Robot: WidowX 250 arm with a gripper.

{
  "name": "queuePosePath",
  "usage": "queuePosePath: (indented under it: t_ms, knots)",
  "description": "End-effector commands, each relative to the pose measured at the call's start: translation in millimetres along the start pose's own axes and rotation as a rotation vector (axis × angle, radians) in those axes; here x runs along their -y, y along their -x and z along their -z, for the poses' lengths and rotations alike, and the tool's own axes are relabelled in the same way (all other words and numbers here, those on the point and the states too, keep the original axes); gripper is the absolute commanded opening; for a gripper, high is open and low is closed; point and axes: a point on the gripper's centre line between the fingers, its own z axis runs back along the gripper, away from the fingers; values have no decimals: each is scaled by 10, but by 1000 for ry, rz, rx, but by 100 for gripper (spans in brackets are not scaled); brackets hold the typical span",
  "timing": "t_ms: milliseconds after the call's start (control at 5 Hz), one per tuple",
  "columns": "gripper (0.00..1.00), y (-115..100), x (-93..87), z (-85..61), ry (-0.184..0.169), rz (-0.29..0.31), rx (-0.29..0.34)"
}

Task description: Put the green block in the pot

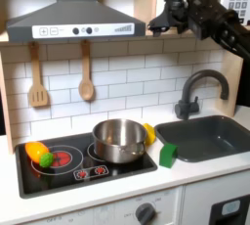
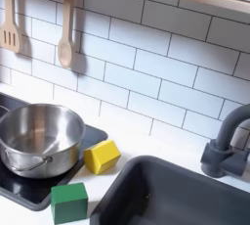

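The claw [image 1: 166,16] hangs high in the first exterior view, up by the range hood [image 1: 73,19] and far above the table [image 1: 195,185]. It carries nothing. It is dark against a dark arm, and its jaws stand nearly wide open.

The green block [image 1: 168,155] sits on the table well below it, between the stove [image 1: 68,165] and the sink [image 1: 210,136], just at the sink's near corner. In the second exterior view the block [image 2: 69,202] lies at the bottom edge, touching or nearly touching the stove's corner, with the sink rim close on that view's right.

It looks like a small, stiff toy cube, light and smooth, so it may slip if pinched off-centre. Its flat opposite faces are likely the best place to grip, from above.

The pot [image 1: 119,139] stands on the stove, open and apparently empty, near the block on the first exterior view's left. A yellow piece [image 2: 102,156] lies between pot and block, just beside the pot's wall; it could be nudged on the way over. An orange toy with a green ball [image 1: 40,155] rests on the far burner, well apart. The faucet [image 1: 190,97] rises behind the sink, and two wooden utensils [image 1: 61,77] hang on the tiled wall, clear of the path.
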Motion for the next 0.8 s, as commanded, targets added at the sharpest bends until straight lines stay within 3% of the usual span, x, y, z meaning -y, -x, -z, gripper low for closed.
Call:
queuePosePath:
  t_ms: [0,200,600]
  knots:
    - [100,184,46,-52,-6,22,-120]
    - [100,325,15,-42,-36,30,-236]
    - [100,586,-103,-101,-98,86,-400]
